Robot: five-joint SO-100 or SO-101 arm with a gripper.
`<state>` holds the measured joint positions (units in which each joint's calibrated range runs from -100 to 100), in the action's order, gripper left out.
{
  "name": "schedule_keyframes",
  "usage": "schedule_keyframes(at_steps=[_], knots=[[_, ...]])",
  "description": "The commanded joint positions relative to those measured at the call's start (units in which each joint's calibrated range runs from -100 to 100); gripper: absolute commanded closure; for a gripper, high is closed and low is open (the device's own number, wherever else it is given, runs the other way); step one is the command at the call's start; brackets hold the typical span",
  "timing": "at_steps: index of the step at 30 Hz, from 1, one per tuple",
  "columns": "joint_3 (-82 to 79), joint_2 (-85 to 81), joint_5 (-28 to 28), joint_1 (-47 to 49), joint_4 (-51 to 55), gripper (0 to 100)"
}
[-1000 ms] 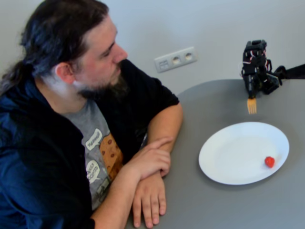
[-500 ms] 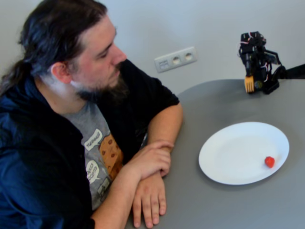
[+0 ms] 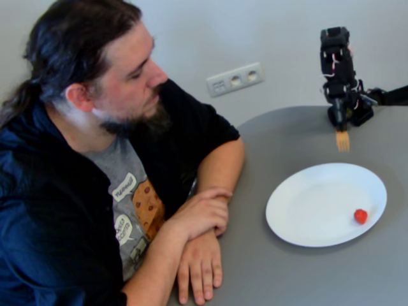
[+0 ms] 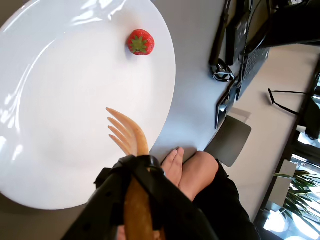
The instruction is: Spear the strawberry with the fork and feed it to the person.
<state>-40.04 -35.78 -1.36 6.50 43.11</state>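
The strawberry [image 3: 361, 216] is a small red berry lying near the right rim of the white plate [image 3: 287, 217]. The pale orange fork [image 3: 343, 141] hangs tines down from the black arm's gripper [image 3: 341, 122], above the table just beyond the plate's far edge and apart from the berry. In the wrist view the gripper [image 4: 137, 175] is clamped on the fork's handle. The tines [image 4: 122, 131] hover over the plate [image 4: 60, 90], with the strawberry [image 4: 140, 42] well ahead of them. The person [image 3: 115, 83], a bearded man, sits at the left looking toward the plate.
The man's folded forearms and hands [image 3: 201, 236] rest on the grey table left of the plate; they also show in the wrist view [image 4: 192, 172]. A wall socket [image 3: 235, 79] is behind. Dark cables and devices [image 4: 240, 45] lie on the table near its edge.
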Motion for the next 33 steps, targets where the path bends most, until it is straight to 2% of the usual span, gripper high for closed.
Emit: schedule_keyframes(at_steps=[1,14,17,26,33], knots=[[7.85,5.24,0.20,1.11,-3.95,99],[11.18,18.79,0.67,3.50,-16.48,99],[11.63,22.94,3.09,3.50,-22.05,99],[28.04,40.31,3.30,3.95,-21.27,99],[30.93,43.95,3.30,3.87,-22.40,98]])
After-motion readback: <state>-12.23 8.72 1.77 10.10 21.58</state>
